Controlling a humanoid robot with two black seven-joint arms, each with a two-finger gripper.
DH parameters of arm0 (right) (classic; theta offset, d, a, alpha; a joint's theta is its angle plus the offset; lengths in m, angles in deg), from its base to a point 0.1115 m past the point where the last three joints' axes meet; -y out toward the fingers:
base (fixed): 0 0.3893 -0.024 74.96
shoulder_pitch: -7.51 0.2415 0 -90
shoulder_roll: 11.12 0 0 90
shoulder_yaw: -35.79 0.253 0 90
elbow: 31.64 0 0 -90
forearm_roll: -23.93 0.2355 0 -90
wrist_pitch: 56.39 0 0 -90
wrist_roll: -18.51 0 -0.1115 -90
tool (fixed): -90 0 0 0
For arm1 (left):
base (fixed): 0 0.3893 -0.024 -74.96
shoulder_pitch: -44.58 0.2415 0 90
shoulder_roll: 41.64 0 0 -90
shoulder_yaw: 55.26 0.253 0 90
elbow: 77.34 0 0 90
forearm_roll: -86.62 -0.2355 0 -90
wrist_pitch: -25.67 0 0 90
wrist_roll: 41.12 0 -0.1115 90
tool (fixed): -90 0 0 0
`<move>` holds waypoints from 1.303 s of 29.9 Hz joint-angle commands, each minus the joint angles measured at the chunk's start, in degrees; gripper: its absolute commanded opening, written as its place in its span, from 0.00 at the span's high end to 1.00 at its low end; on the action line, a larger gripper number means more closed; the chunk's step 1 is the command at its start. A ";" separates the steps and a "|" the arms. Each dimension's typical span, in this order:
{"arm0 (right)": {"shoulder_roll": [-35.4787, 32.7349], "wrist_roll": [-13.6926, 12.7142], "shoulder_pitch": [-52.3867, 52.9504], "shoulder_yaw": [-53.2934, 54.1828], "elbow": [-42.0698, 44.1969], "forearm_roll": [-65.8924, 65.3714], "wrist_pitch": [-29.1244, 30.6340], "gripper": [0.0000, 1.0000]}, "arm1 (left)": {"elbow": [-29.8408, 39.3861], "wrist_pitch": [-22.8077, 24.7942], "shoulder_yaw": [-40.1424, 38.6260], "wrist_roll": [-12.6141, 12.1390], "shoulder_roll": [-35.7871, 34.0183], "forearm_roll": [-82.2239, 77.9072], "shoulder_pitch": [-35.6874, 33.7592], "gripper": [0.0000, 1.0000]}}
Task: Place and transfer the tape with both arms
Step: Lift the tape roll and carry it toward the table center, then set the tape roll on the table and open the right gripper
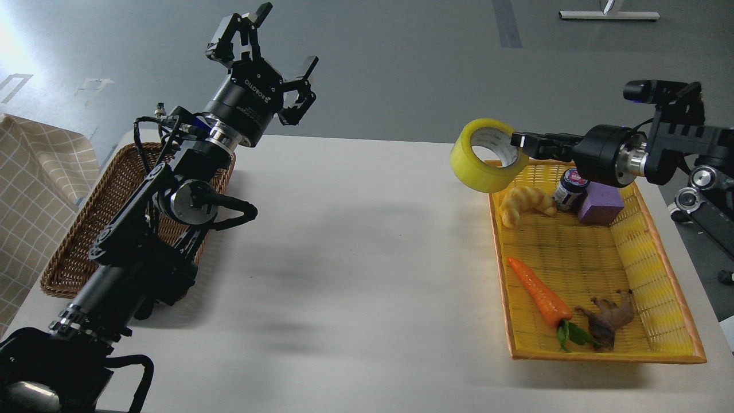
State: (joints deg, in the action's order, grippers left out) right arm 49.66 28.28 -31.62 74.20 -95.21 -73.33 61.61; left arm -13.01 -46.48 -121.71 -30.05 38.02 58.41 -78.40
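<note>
The tape (480, 163), a wide translucent yellow roll with a grey-white core, hangs in the air over the far left corner of the yellow basket (659, 287). My right gripper (520, 141) is shut on the roll's right wall and holds it well above the table. My left gripper (269, 40) is open and empty, raised high above the far end of the brown wicker basket (80, 229) at the table's left.
The yellow basket holds a croissant toy (524, 203), a small jar (572, 189), a purple block (600, 203), a carrot (539, 292) and a brown root-like toy (609, 321). The white table (355, 258) lies between the baskets.
</note>
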 commanded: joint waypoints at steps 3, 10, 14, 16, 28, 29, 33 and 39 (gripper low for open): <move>8.03 -0.01 3.97 -4.40 5.82 0.06 0.00 0.88 | 0.00 0.08 -0.08 0.00 -0.11 -0.09 0.02 0.02; 15.33 0.07 4.86 -8.96 9.16 -0.11 0.00 0.88 | 0.00 0.08 -0.52 0.00 -0.55 0.17 0.11 0.02; 17.09 -0.01 4.86 -11.25 9.34 -0.20 0.00 0.88 | 0.00 0.17 -0.70 0.00 -0.90 0.17 0.11 0.02; 17.80 -0.01 4.77 -11.96 9.43 -0.29 0.00 0.88 | 0.00 0.17 -0.79 0.00 -0.91 0.17 0.11 0.02; 22.81 0.07 6.09 -16.09 14.17 -0.47 0.00 0.88 | 0.09 0.52 -0.70 0.18 -1.52 -0.09 0.11 0.02; 23.07 0.07 6.09 -16.09 14.17 -0.47 0.00 0.88 | 0.00 0.52 -0.70 0.26 -1.52 -0.09 0.11 0.02; 24.47 -0.01 6.26 -16.00 14.52 -0.64 0.00 0.88 | 0.00 0.60 -0.96 0.35 -1.78 -0.09 1.16 0.02; 26.67 -0.01 6.09 -16.26 17.16 -0.64 0.00 0.87 | 0.00 0.60 -1.14 0.44 -1.96 0.00 1.16 0.02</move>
State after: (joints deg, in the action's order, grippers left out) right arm 75.50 28.27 -25.29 58.15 -79.11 -73.97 61.61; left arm -12.97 -45.87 -122.78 -29.69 36.16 58.33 -77.26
